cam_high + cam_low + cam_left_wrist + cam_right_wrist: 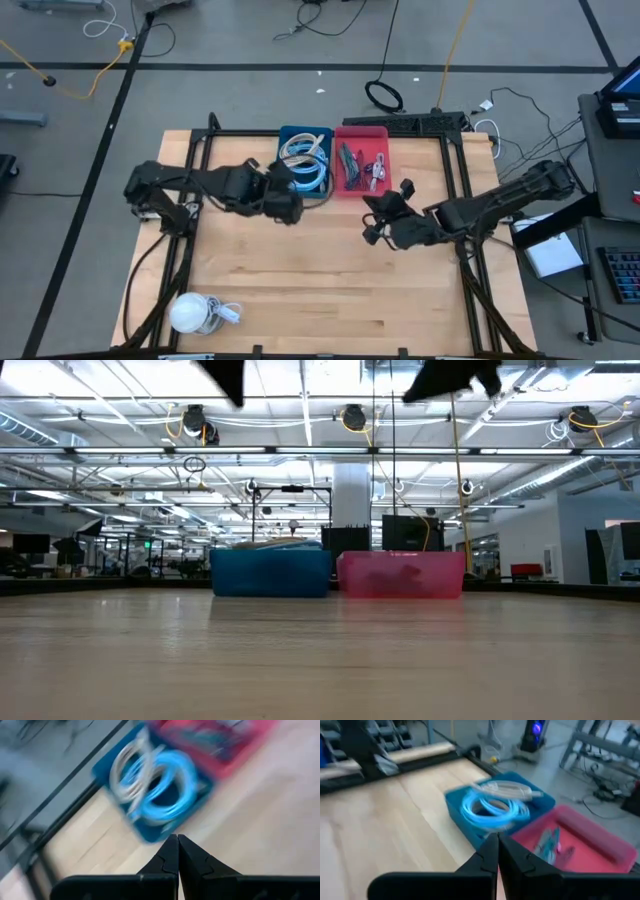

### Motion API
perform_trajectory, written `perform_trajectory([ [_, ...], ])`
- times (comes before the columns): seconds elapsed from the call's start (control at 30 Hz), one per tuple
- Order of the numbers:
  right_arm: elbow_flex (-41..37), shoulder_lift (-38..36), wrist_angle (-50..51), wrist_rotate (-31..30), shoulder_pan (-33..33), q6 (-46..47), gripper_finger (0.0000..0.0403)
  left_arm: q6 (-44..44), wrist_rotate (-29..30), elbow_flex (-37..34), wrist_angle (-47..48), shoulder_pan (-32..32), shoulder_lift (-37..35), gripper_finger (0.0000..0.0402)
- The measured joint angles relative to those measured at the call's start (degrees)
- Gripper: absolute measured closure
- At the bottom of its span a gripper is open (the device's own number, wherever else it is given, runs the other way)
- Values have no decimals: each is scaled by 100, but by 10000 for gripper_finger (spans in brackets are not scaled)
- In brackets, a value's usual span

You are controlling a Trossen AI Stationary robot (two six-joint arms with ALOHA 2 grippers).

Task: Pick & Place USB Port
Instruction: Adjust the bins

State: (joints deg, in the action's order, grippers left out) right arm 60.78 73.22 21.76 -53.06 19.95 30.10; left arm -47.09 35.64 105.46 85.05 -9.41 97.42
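Left claw hangs over the desk just beside the near edge of the blue bin, fingers pressed together, nothing held. The blue bin holds coiled cables — white and light blue loops — no part of the task as read. Next along, touching the blue bin's side, sits the red bin, with a small heap of dark and pale connector pieces; the USB port is judged to be among these, though no single piece can be picked out with confidence from above. The heap's longer run appears to go from the bin's far end toward its near end. Right claw hovers over bare desk just off the red bin's near edge, also pressed together and empty, pointing roughly toward the bins. Judgement: the red bin lies directly ahead of the right claw and across the blue bin from the left one — so the right arm is the nearer for the pick; it would need to spread its fingers first. A white object with a cord lies at the desk's near left corner, well apart.
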Motion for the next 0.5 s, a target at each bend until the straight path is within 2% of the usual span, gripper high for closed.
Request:
perform_trajectory([
  [0.1,289,-1,-11,-291,222,-114,403,-432,-90,-1112,-393,389,-464,401],
  [0.27,501,-1,1,-868,571,-151,403,-1141,-420,-3170,-1149,1209,-1629,401],
  [0.4,522,-1,6,-1046,749,-89,403,-1295,-1011,-4633,-2347,1913,-2342,401],
  [0.5,522,-1,-4,-1147,789,-65,403,-1190,-1412,-5416,-3305,2311,-2595,401],
])
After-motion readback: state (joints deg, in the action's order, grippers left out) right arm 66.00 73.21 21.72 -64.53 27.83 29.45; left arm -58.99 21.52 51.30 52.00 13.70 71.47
